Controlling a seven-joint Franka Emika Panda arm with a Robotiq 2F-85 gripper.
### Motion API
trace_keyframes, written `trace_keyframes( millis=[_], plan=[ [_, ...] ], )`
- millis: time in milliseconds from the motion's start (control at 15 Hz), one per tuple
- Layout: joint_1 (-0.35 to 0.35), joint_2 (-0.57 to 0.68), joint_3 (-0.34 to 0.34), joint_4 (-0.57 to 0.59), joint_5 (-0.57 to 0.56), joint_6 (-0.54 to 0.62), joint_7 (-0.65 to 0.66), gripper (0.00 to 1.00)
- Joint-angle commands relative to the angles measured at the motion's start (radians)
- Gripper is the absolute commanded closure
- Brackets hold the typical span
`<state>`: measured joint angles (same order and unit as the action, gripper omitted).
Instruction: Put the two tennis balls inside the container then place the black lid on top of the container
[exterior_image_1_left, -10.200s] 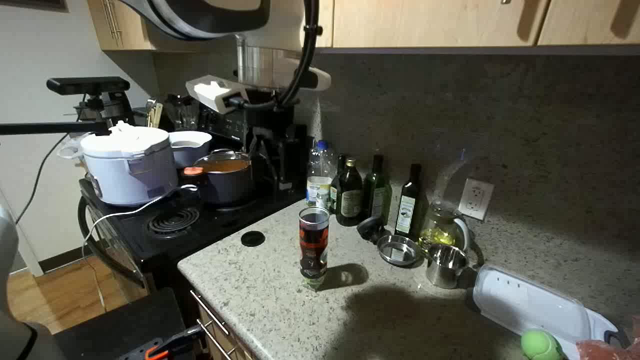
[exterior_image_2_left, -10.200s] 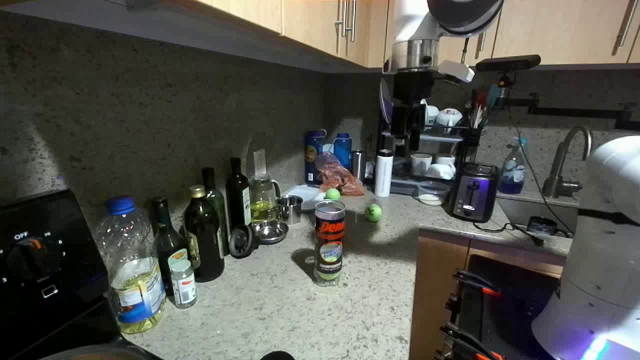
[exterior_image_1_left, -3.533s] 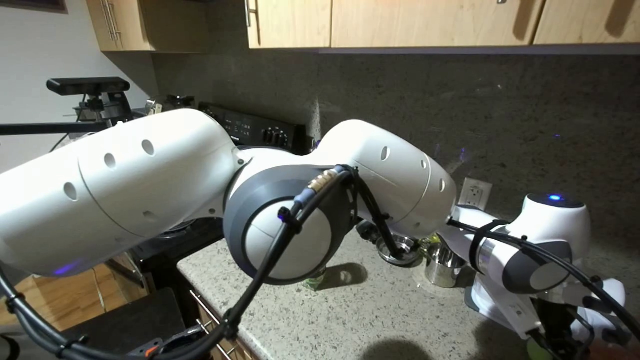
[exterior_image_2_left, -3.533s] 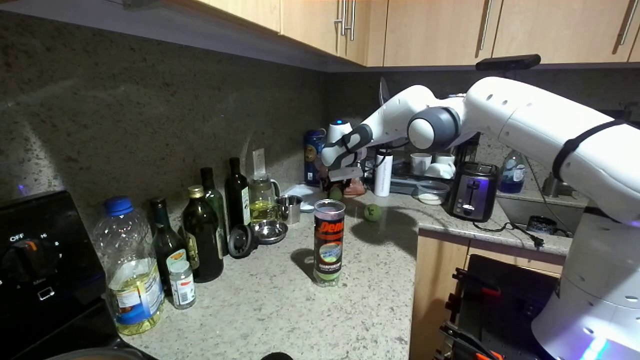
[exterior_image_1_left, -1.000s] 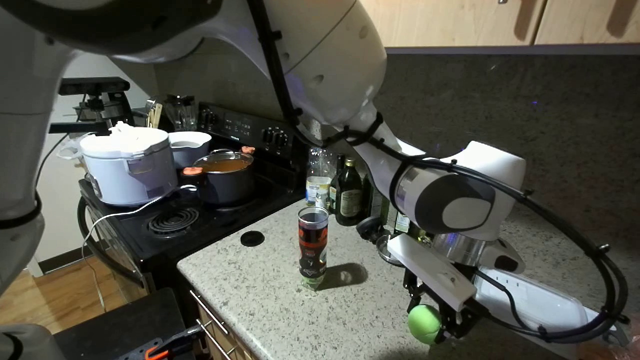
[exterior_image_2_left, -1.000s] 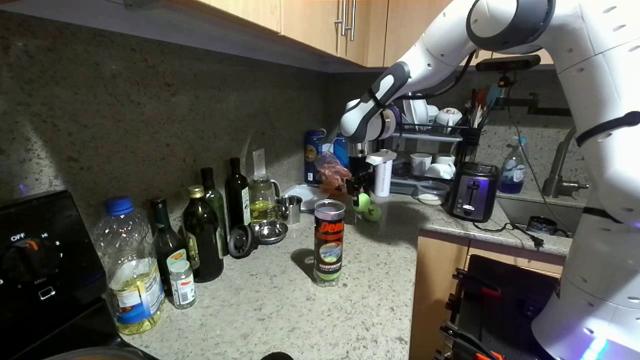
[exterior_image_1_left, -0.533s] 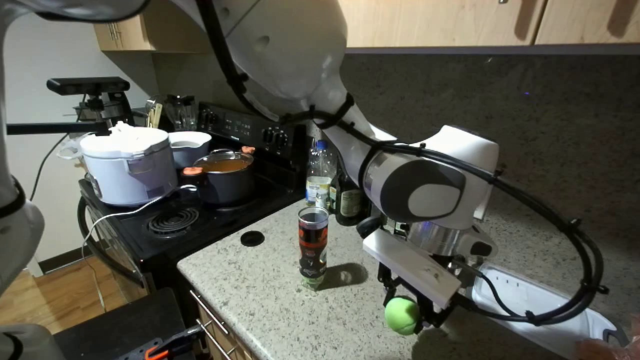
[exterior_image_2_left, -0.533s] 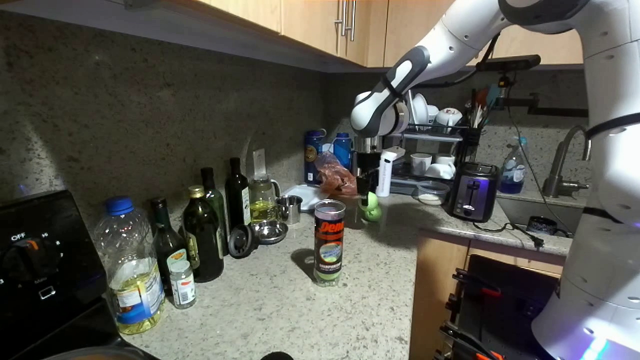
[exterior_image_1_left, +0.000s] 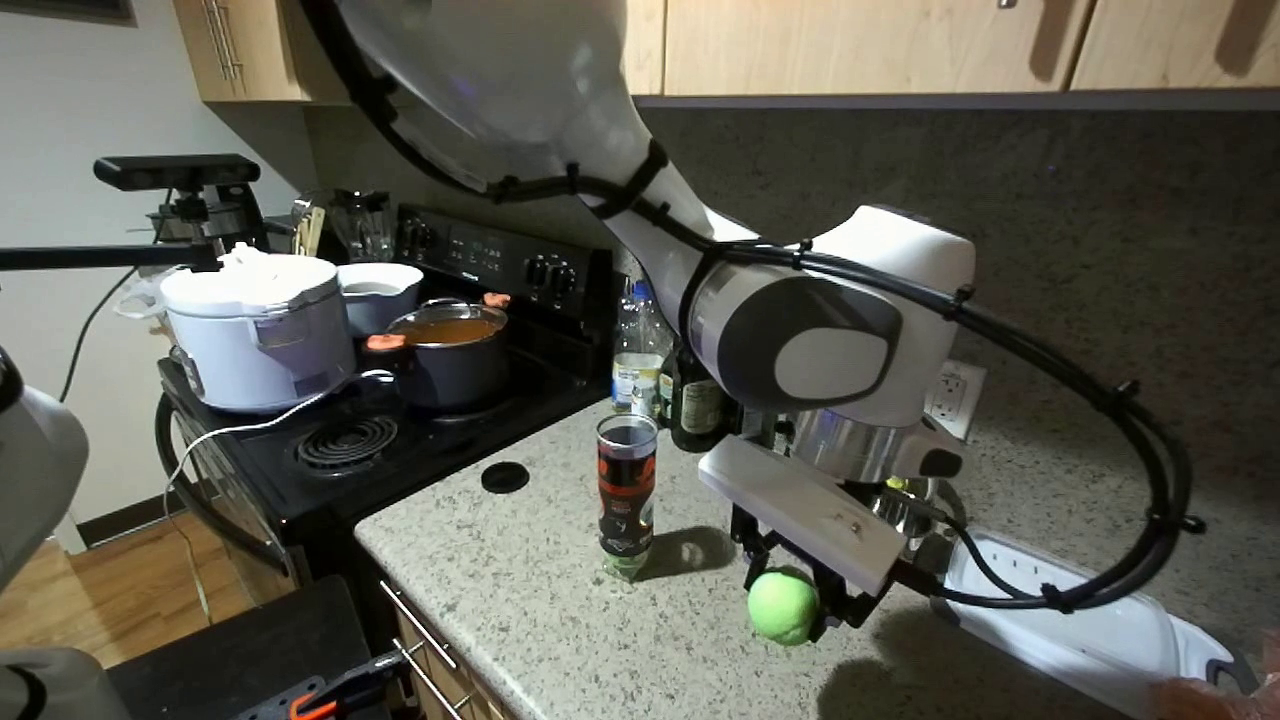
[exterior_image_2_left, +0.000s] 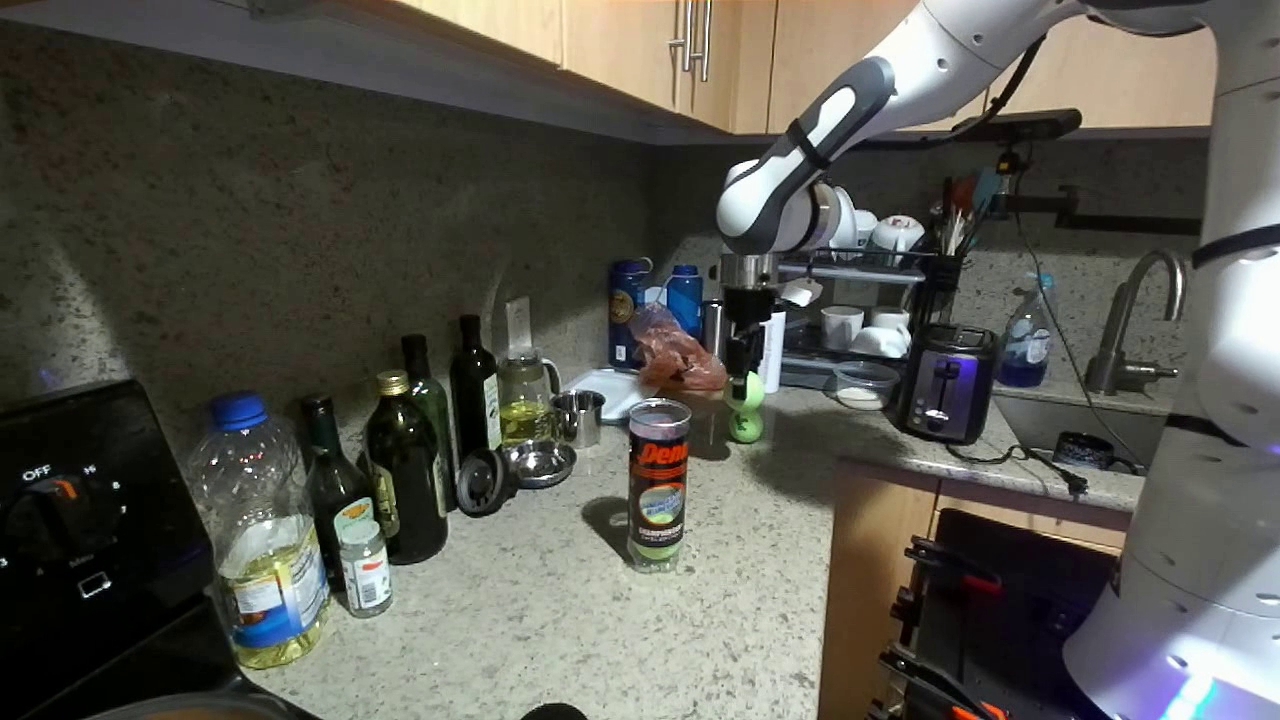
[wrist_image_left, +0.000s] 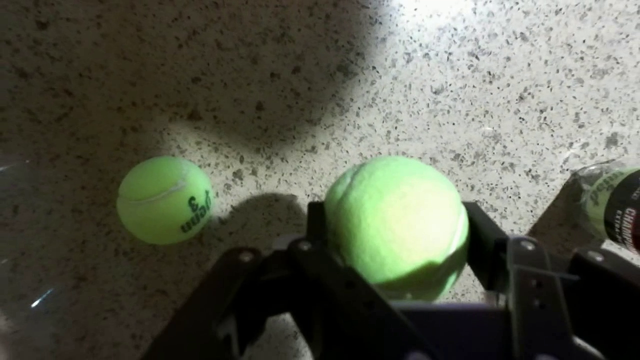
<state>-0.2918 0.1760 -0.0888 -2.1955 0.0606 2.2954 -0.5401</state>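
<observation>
In the wrist view, left to right: loose ball (wrist_image_left: 165, 200) seen on the counter (wrist_image_left: 500, 110); held ball (wrist_image_left: 392, 215) clamped aloft in the jaws of the gripper (wrist_image_left: 395, 226); third ball (wrist_image_left: 599, 199) visible inside the tube (wrist_image_left: 621, 212). In an exterior view: lid (exterior_image_1_left: 505, 477) seen flat on the counter, tube upright to its right

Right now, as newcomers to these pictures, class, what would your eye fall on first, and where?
Most likely the bright green tennis ball gripped in the tool, held above the speckled counter. Then the clear container with its black and orange label, upright on that counter. A second tennis ball, printed with a 3, lies on the counter at left in the wrist view.
</observation>
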Motion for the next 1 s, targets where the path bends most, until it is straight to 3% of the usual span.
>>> trace_keyframes(
  millis=[0, 267, 333, 933],
  plan=[
    [0.018, 0.000, -0.018, 0.001, 0.004, -0.003, -0.003, 0.33],
    [0.018, 0.000, -0.018, -0.001, 0.004, -0.003, -0.004, 0.33],
    [0.018, 0.000, -0.018, -0.001, 0.004, -0.003, -0.004, 0.58],
    [0.084, -0.109, -0.005, -0.129, -0.039, 0.023, 0.006, 0.58]
  ],
)
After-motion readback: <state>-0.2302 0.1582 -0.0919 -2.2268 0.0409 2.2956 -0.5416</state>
